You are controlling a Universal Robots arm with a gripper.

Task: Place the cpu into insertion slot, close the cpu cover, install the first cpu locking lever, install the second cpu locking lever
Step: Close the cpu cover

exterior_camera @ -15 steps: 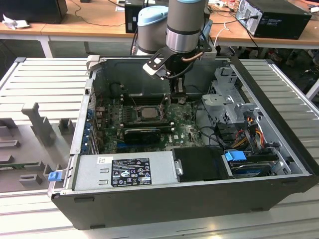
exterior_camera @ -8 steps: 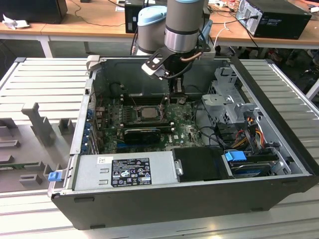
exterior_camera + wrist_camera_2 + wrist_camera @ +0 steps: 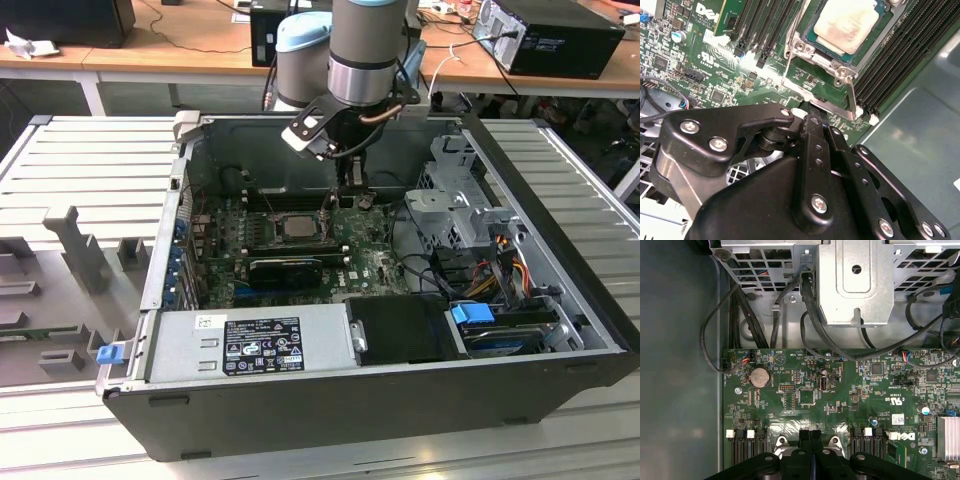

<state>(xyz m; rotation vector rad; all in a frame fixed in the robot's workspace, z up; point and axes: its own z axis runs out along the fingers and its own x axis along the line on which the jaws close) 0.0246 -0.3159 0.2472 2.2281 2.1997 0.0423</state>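
The cpu [image 3: 849,22] [image 3: 297,226], a pale square chip, sits in the insertion slot [image 3: 816,41] on the green motherboard [image 3: 700,60]. The cpu cover [image 3: 805,50] [image 3: 283,238], a metal frame, stands raised open at the socket's side. Thin wire locking levers [image 3: 854,97] run beside the socket. My gripper [image 3: 812,109] [image 3: 810,434] [image 3: 352,190] hangs just off the middle of the socket's side, close to the cover's free edge. Its black fingers [image 3: 804,437] are pressed together, shut, and I see nothing held between them.
The board lies in an open computer case [image 3: 560,240]. Long black memory slots [image 3: 900,60] flank the socket. A metal drive cage [image 3: 855,285] with black cables [image 3: 810,315], a power supply [image 3: 250,345] and a black fan shroud [image 3: 400,325] crowd the other sides.
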